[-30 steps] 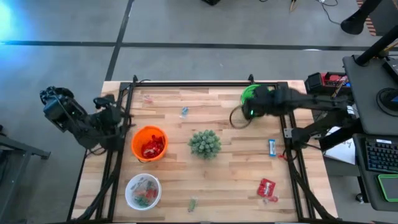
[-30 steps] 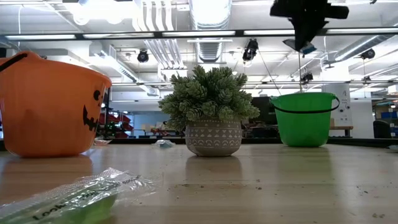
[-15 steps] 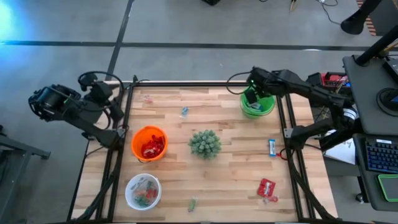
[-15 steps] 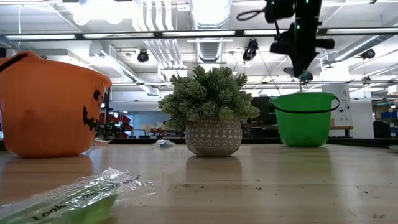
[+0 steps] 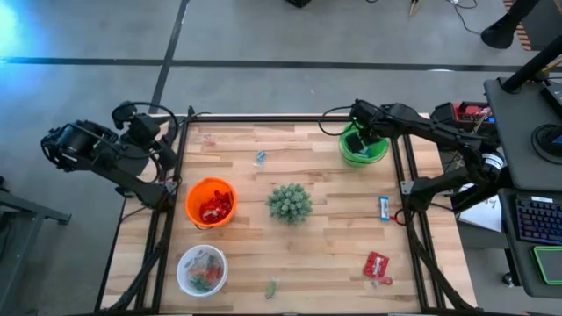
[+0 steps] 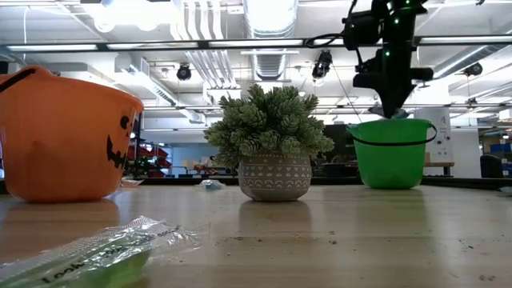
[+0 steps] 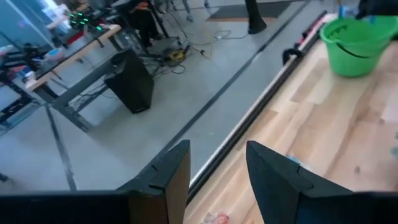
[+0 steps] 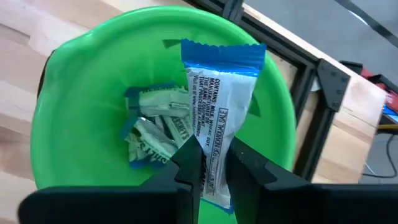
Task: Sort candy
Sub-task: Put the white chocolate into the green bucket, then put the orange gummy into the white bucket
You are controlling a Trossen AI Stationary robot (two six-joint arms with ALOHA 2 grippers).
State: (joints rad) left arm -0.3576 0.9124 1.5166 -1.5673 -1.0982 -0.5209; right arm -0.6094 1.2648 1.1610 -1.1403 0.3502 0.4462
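Though hidden overhead, right fingers (image 8: 208, 165) pinching blue-and-white bar (image 8: 219, 112) over green bucket (image 8: 68, 74); left fingers (image 7: 217, 177) spread.

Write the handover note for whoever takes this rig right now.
Right gripper: over the green bucket, a blue-and-white bar between its fingers.
Left gripper: open, empty, parked off the table's left edge.
Done: bars in green bucket, red candy in orange bucket, pieces in white bowl.
Left: loose candy on the table, including a blue bar and red packet.
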